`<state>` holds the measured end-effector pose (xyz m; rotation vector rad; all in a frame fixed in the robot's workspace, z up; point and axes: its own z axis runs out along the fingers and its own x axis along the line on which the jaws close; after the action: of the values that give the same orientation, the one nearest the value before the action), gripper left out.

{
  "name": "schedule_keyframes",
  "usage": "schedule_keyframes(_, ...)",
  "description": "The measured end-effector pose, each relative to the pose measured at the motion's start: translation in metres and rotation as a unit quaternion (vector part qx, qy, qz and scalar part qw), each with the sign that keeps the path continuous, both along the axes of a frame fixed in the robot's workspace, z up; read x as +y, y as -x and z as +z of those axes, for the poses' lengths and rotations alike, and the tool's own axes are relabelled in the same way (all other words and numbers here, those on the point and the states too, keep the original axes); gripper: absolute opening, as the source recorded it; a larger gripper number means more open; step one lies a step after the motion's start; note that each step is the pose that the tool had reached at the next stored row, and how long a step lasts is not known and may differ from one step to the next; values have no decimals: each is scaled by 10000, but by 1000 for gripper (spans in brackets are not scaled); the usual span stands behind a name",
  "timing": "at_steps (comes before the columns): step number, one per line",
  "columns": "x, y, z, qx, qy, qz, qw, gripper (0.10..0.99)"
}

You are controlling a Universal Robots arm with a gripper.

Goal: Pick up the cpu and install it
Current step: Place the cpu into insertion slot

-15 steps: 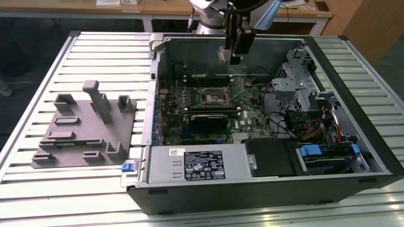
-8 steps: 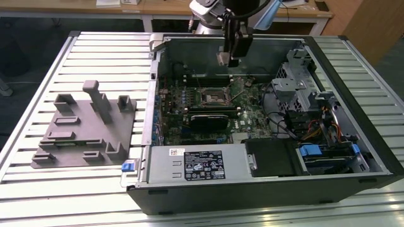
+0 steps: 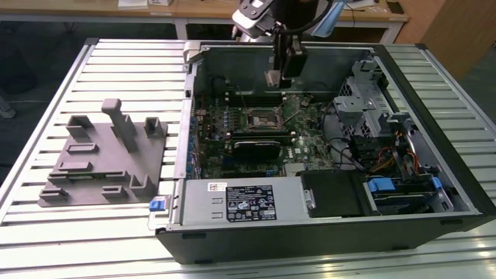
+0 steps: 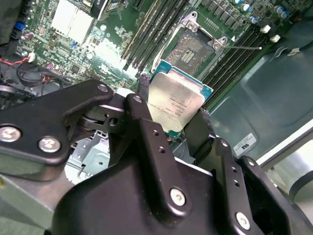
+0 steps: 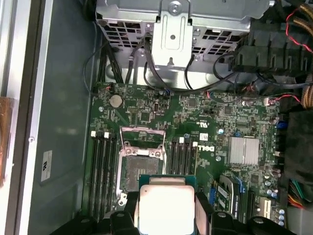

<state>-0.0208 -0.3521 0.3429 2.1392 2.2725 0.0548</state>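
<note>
We see our hand [image 4: 172, 125] clamped on the cpu [image 4: 178, 98] by two opposite edges. The cpu hangs inside the case [image 3: 310, 238], clear above the board [image 5: 205, 117] and roughly parallel to it; the open socket [image 5: 139, 164] lies below, just to one side, untouched

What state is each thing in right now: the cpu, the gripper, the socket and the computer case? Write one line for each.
cpu: gripped by its edges, held above the motherboard, not yet in the socket.
gripper: shut on the cpu.
socket: open, no chip in it.
computer case: lying on its side, side panel off, insides exposed.
</note>
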Motion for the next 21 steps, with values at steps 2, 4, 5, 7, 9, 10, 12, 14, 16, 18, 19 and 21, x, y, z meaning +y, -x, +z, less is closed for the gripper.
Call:
schedule_keyframes(2,5,11,-22,-1,0,0,10000,541)
schedule_keyframes(4,9,20,-55,0,0,0,10000,541)
schedule_keyframes(5,12,26,-72,0,1,0,10000,541)
schedule_keyframes(7,21,42,-106,0,3,0,10000,541)
schedule_keyframes(9,37,50,-132,0,3,-2,10000,541)
schedule_keyframes(10,49,54,-141,0,2,-11,10000,541)
schedule_keyframes(12,73,58,-157,0,3,-40,10000,541)
schedule_keyframes(14,78,65,-177,-1,1,-48,10000,541)
schedule_keyframes(16,78,68,-201,0,2,-47,10000,541)
schedule_keyframes(18,78,69,-231,0,2,-47,10000,541)
schedule_keyframes(19,78,68,-241,0,2,-46,10000,541)
schedule_keyframes(21,78,69,-259,0,2,-47,10000,541)
